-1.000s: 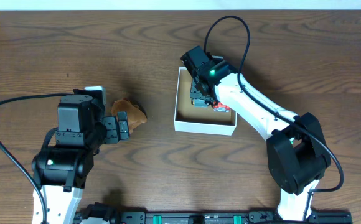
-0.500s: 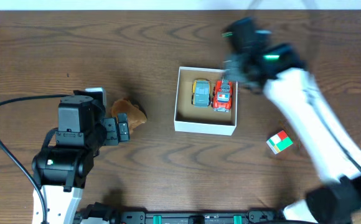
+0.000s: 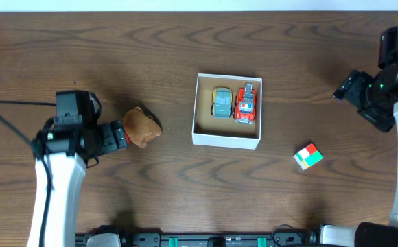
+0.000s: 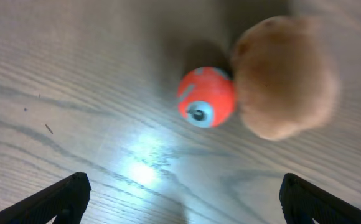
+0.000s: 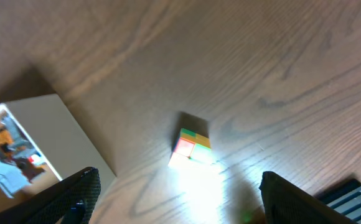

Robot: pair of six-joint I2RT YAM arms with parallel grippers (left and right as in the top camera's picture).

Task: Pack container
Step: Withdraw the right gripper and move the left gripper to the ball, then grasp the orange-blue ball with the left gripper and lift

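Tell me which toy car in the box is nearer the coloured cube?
The red car, on the box's right side; the blue-and-yellow car lies farther from the cube.

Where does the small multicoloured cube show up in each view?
Overhead: multicoloured cube at lower right, off the lower-right corner of the container.
Left wrist: not in it.
Right wrist: the cube sits near centre.
Shared landmark: the container, centre in overhead, left edge in right wrist.
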